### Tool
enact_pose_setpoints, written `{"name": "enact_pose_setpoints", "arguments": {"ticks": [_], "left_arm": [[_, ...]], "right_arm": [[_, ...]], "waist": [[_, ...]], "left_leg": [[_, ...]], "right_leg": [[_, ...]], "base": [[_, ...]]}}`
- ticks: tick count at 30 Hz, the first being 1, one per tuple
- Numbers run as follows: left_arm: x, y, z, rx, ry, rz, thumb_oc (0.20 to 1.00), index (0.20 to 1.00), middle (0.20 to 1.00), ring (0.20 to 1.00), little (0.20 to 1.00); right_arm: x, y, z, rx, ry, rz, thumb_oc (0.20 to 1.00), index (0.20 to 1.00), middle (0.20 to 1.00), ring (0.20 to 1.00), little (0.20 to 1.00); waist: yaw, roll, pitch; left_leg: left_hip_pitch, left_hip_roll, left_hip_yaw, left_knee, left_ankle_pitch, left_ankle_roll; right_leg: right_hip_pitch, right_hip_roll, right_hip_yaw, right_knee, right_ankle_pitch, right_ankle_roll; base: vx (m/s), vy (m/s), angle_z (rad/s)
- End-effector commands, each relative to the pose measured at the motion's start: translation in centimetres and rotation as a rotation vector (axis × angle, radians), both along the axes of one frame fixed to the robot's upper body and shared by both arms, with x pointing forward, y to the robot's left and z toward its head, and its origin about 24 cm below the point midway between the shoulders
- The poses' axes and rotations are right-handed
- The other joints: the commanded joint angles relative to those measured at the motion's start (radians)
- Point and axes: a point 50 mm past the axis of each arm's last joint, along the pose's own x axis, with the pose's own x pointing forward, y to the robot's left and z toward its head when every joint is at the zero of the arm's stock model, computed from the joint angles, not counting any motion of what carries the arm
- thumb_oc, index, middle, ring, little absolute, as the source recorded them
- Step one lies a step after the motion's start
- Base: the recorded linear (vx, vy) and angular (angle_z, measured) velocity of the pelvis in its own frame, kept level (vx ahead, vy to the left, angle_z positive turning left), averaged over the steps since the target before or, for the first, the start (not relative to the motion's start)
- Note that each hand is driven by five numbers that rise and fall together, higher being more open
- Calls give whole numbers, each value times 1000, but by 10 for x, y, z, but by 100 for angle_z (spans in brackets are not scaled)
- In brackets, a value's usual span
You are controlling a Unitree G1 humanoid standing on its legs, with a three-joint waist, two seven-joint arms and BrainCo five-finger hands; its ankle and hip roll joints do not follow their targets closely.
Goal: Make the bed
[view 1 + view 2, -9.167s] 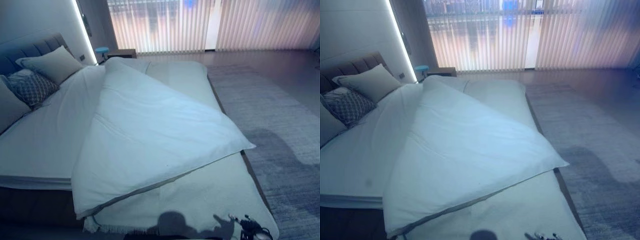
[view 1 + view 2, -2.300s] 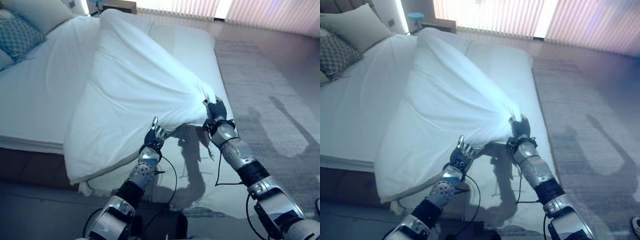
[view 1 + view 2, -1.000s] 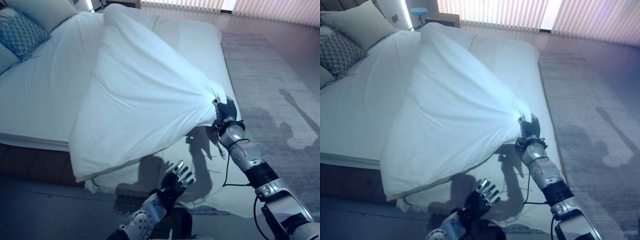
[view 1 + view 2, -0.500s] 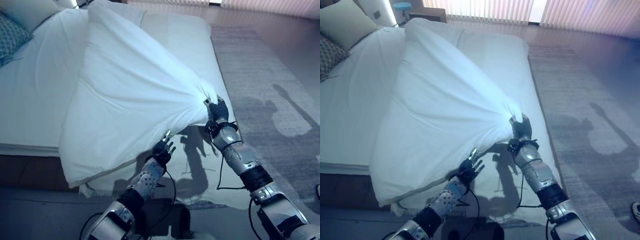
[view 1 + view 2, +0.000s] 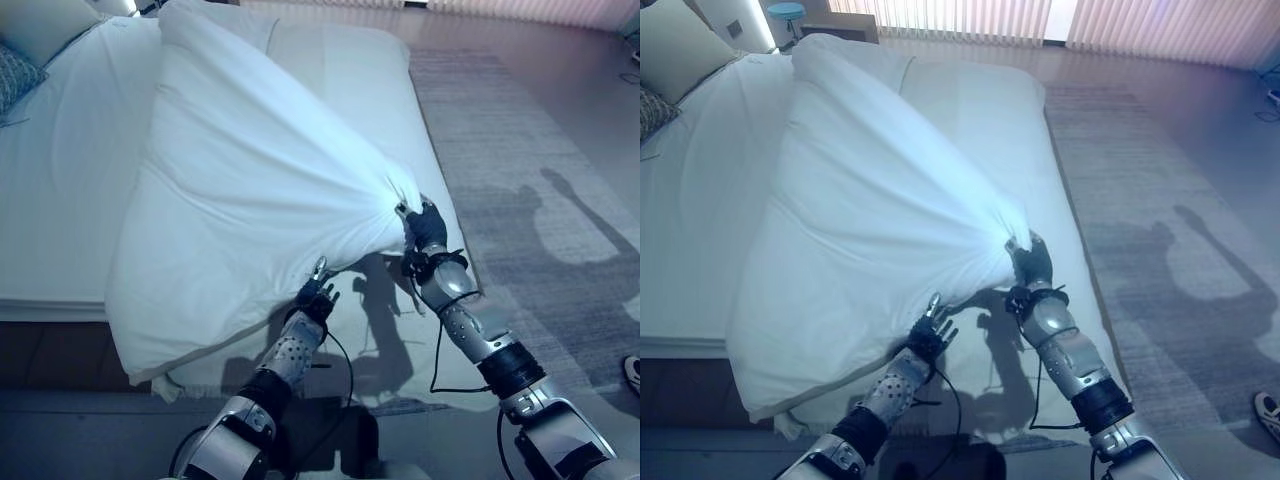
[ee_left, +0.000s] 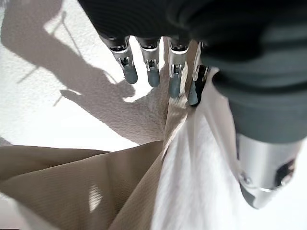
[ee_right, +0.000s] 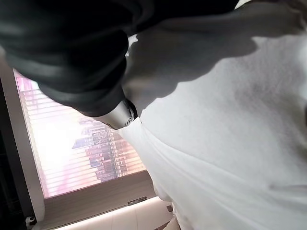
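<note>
A white duvet [image 5: 250, 190] lies folded slantwise across the bed, its near corner bunched and lifted. My right hand [image 5: 428, 228] is shut on that corner, and creases fan out from the grip. In the right wrist view the duvet [image 7: 230, 143] hangs right against the hand. My left hand [image 5: 315, 298] is open at the duvet's lower edge, above the cream throw [image 5: 400, 340]. In the left wrist view its fingers [image 6: 151, 67] are straight, with the duvet's beige-backed edge [image 6: 72, 177] and white cloth [image 6: 192, 177] beside them.
The white sheet [image 5: 60, 170] shows on the bed's left half, with a patterned pillow [image 5: 10, 78] at the head. A grey rug [image 5: 540, 150] lies right of the bed. A person's shoe [image 5: 1267, 410] stands at the far right edge. Blinds [image 5: 1090, 20] cover the window beyond.
My left hand has risen from low by the bed's foot to the duvet's lower edge. The right hand keeps its hold on the corner, now slightly further left. The camera has shifted.
</note>
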Motion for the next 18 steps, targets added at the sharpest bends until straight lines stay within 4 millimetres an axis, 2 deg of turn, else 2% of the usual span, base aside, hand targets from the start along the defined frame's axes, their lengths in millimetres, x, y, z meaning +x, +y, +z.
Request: {"name": "enact_pose_setpoints", "arguments": {"ticks": [1, 9, 11, 15, 18], "left_arm": [[17, -29, 24, -29, -52, -19, 1000, 1000, 1000, 1000, 1000], [21, -19, 33, -131, -75, 118, 1000, 1000, 1000, 1000, 1000], [24, -7, 37, -144, -83, 195, 1000, 1000, 1000, 1000, 1000], [24, 2, 36, -161, -75, 252, 1000, 1000, 1000, 1000, 1000], [24, 16, 38, -193, -100, 315, 1000, 1000, 1000, 1000, 1000]], "right_arm": [[-17, -27, 59, 129, -342, -72, 200, 200, 200, 200, 200], [-24, -36, 49, 158, -330, -131, 200, 200, 200, 200, 200], [-27, -46, 40, 172, -303, -187, 200, 200, 200, 200, 200], [-30, -53, 29, 184, -265, -229, 200, 200, 200, 200, 200], [-31, -62, 11, 181, -200, -280, 200, 200, 200, 200, 200]], "waist": [[-60, 16, -51], [-57, 11, -55], [-55, 10, -58], [-54, 10, -63], [-43, 8, -71]], "left_leg": [[47, -14, 26, 1, -100, -7], [55, -13, 17, 1, -104, -10], [57, -13, 12, 1, -106, -12], [63, -14, 0, 1, -109, -12], [72, -14, -10, 1, -113, -14]], "right_leg": [[-15, 53, 38, 20, -28, 33], [4, 51, 24, 15, -35, 31], [12, 48, 11, 18, -42, 29], [20, 46, -6, 31, -53, 27], [29, 45, -24, 42, -61, 23]], "base": [[8, -12, -5], [2, -2, -1], [6, -14, 2], [22, -25, 6], [17, -24, 16]]}}
